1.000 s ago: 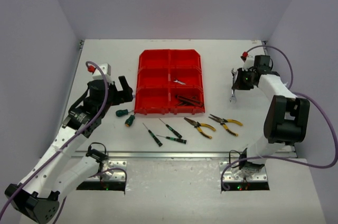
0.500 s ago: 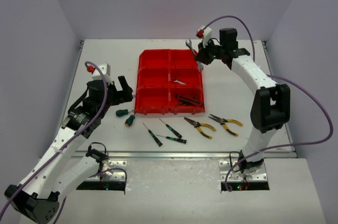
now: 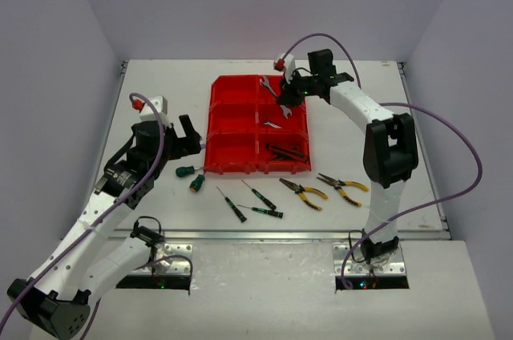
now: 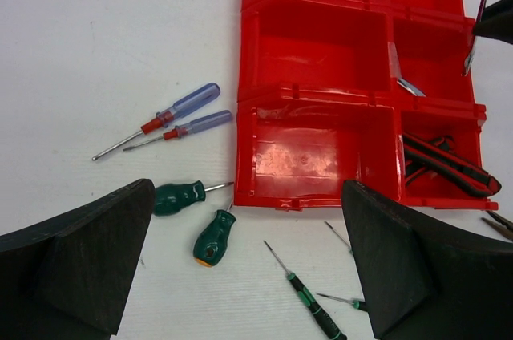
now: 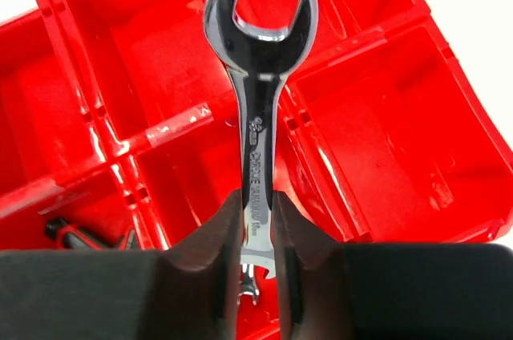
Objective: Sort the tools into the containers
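My right gripper (image 3: pixel 284 93) is shut on a silver wrench (image 5: pixel 258 99) and holds it above the back of the red containers (image 3: pixel 232 119), near the middle divider. From the right wrist view, the wrench's open end points away from the right gripper (image 5: pixel 258 200). Another small wrench (image 4: pixel 405 83) lies in the middle right compartment, and red/black pliers (image 4: pixel 445 165) lie in the near right one. My left gripper (image 4: pixel 248 220) is open above two stubby green screwdrivers (image 4: pixel 178 197) beside the containers (image 4: pixel 321 163). Two blue screwdrivers (image 4: pixel 180 107) lie behind them.
Two yellow-handled pliers (image 3: pixel 304 192) (image 3: pixel 343 188) and three thin green/black screwdrivers (image 3: pixel 232 205) lie on the table in front of the containers. The table's near edge rail (image 3: pixel 280 234) runs just below them. White walls close in the left, right and back sides.
My right arm has swung from the table's right side to above the back of the containers, carrying the wrench. The left arm has not moved.
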